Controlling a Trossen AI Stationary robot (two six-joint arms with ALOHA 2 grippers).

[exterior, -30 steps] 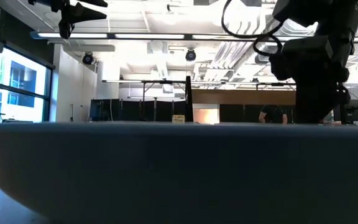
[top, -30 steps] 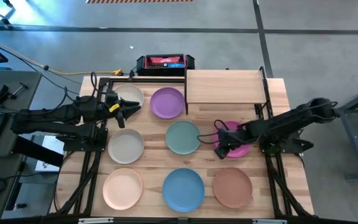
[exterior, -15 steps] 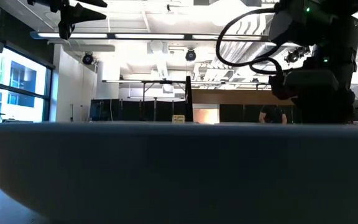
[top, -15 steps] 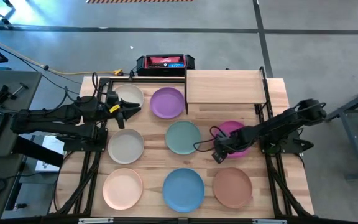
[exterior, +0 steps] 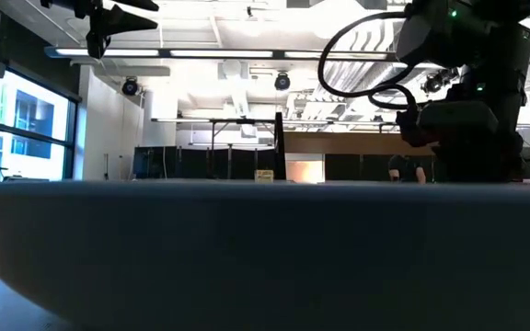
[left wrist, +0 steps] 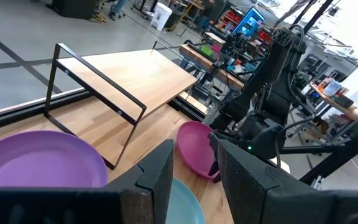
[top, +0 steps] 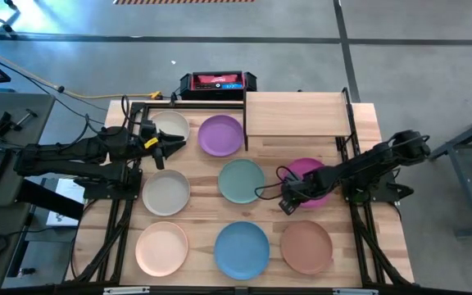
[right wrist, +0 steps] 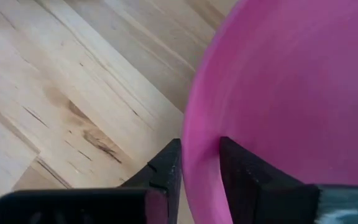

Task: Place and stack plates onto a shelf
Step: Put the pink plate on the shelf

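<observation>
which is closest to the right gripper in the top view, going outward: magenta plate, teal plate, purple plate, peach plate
From the right gripper:
1. Magenta plate: its rim sits between the fingers.
2. Teal plate: just left of the gripper, mid-table.
3. Purple plate: back row, beside the shelf.
4. Peach plate: front left corner, farthest.

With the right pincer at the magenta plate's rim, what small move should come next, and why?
Probably finish closing, then lift. The right pincer straddles the magenta plate rim, one finger each side, and the shelf holds no plate yet.
</observation>
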